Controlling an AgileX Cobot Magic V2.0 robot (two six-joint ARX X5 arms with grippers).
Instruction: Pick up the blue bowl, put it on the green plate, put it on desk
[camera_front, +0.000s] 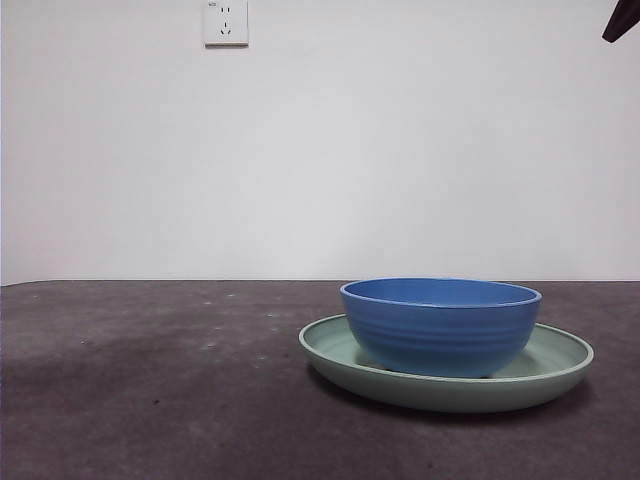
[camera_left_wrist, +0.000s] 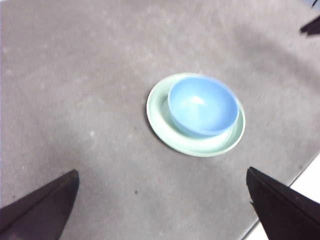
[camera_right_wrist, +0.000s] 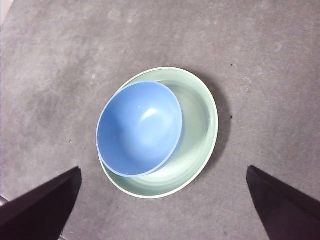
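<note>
Across the surface (camera_front: 150, 400) in the front view, the blue bowl (camera_front: 440, 325) sits inside the green plate (camera_front: 560, 365), empty and upright; an arm shows only as a black tip at a top corner. From my left wrist, my left hand (camera_left_wrist: 160, 210) hangs open, high above, well apart from the bowl (camera_left_wrist: 202, 105) and plate (camera_left_wrist: 165, 120). From my right wrist, my right hand (camera_right_wrist: 160, 205) is open too, over the bowl (camera_right_wrist: 140, 127), which sits off-centre against the plate's (camera_right_wrist: 200, 125) rim. Lifting by that side, I might drag or tip the plate.

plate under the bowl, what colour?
Pale mint green plate; clearest in the right wrist view.
</note>
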